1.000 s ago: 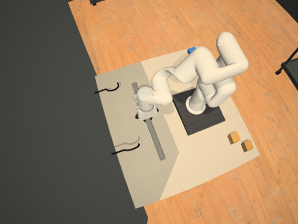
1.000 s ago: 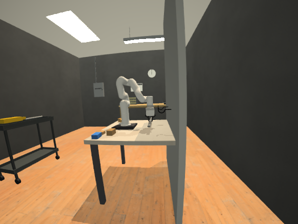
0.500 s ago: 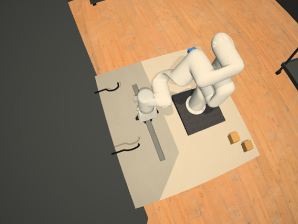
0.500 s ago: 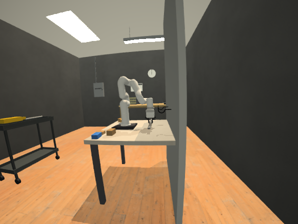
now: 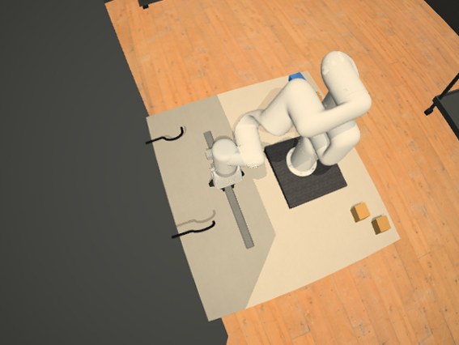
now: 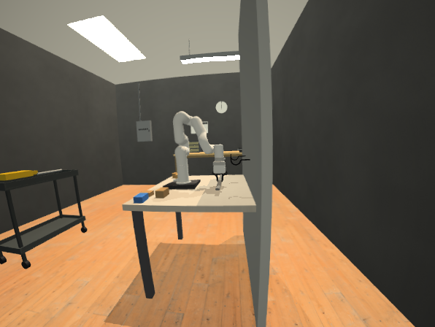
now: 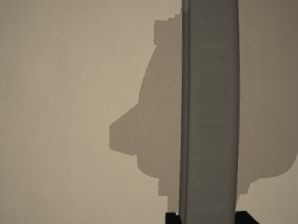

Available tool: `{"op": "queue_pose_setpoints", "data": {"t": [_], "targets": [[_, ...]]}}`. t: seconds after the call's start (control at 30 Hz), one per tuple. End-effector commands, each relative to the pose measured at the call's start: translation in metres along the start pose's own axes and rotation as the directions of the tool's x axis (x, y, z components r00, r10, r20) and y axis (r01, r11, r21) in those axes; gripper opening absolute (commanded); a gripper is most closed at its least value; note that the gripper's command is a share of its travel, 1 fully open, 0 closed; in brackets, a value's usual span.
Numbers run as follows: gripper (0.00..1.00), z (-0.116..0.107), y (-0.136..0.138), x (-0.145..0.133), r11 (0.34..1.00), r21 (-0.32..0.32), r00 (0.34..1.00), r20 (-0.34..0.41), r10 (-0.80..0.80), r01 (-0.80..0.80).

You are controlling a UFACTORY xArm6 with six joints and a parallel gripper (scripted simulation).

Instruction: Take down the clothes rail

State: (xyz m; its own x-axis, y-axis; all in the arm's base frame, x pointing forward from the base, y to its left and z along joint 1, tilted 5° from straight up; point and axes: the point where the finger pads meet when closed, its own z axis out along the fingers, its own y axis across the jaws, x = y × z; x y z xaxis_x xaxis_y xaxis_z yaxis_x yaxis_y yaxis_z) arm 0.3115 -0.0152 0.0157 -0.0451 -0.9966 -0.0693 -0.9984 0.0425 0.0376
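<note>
The clothes rail (image 5: pixel 238 211) (image 6: pixel 217 187) (image 7: pixel 210 110) is a long grey bar. It is off the two black wall hooks (image 5: pixel 169 136) (image 5: pixel 194 231) (image 6: pixel 239 158) and hangs level, low over the beige counter (image 5: pixel 218 275) (image 6: pixel 219 204) (image 7: pixel 60 100). It runs roughly parallel to the dark wall (image 5: pixel 69 159) (image 6: pixel 255 146), a short way out from the hook tips. My gripper (image 5: pixel 225 183) (image 6: pixel 219 178) points straight down and is shut on the rail a little above its middle. I cannot tell whether the rail touches the counter.
The arm's black base mat (image 5: pixel 313 187) lies to the right of the rail. Two orange blocks (image 5: pixel 360 212) (image 5: pixel 380 225) and a blue block (image 5: pixel 296 75) (image 6: pixel 140 197) sit at the counter's far edges. A black cart (image 6: pixel 36 175) stands on the floor.
</note>
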Motion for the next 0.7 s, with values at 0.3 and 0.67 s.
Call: {"op": "queue_pose_setpoints", "data": {"t": [0.3, 0.67], "targets": [[0.0, 0.005, -0.001, 0.0, 1.0, 0.003, 1.0, 0.0, 0.0, 0.0], [0.0, 0.013, -0.001, 0.0, 1.0, 0.003, 1.0, 0.0, 0.0, 0.0]]}}
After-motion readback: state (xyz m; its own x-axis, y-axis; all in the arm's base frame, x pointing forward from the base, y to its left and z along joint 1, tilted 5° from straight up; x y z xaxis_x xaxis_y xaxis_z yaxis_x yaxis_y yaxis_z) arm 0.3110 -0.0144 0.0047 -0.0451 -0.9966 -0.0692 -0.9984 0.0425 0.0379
